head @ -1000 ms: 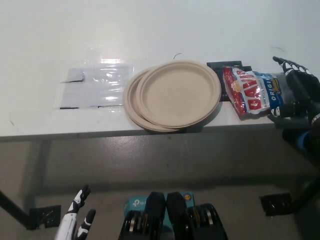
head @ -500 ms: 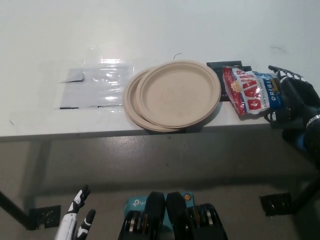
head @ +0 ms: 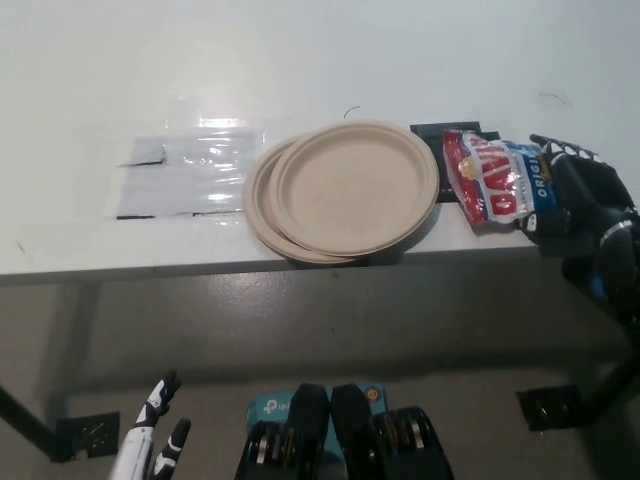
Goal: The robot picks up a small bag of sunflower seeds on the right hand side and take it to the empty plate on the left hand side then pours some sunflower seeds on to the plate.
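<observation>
A red, white and blue bag of sunflower seeds (head: 490, 183) lies on the white table (head: 300, 60) at the right. My black right hand (head: 575, 195) covers the bag's right end, its fingers open around it. Left of the bag sit two stacked tan paper plates (head: 345, 188), the top one empty. My white left hand (head: 150, 440) hangs low at the bottom left, below the table, with fingers apart and nothing in it.
A clear plastic sheet (head: 185, 175) lies on the table left of the plates. A black flat item (head: 445, 135) peeks out behind the bag. The table's front edge (head: 200, 268) runs across the middle; grey floor lies below.
My right hand has moved left over the bag's right end and its fingers have stayed open. The bag has not shifted. The left hand has stayed in place.
</observation>
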